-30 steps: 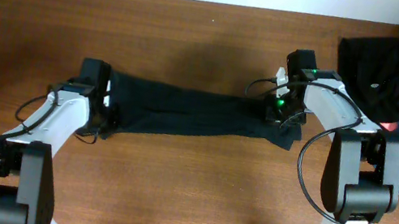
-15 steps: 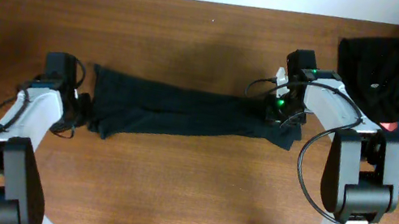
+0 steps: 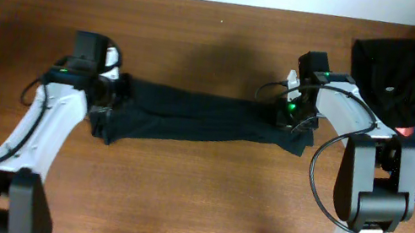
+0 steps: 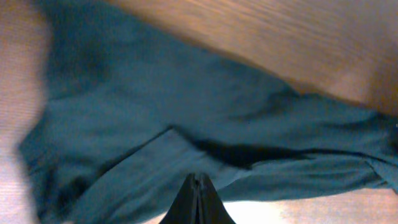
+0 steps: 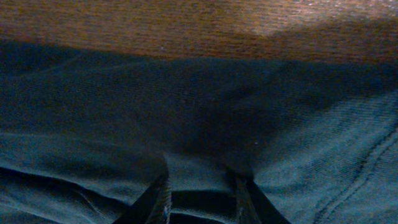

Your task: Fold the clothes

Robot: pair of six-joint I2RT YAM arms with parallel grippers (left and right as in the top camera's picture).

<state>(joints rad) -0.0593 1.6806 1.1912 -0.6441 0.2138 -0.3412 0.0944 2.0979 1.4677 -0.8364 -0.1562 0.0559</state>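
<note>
Right gripper part open at the right end of the black T-shirt [image 3: 190, 118], with the left gripper [image 4: 198, 186] pressed shut on nothing over the left end. Lying as a long rumpled band, left to right across the middle of the table [image 3: 175, 205], narrowed lengthwise but not yet doubled end to end. Looks about halfway: needs a fresh hold on the left, a carry across and squaring up, plus the dark pile [image 3: 409, 66] at far right to do.

left arm [image 3: 47, 116]: white shell, black joints | right arm [image 3: 348, 104]: same | cable [image 3: 314, 165]: black | LED [image 3: 290, 107]: green
</note>
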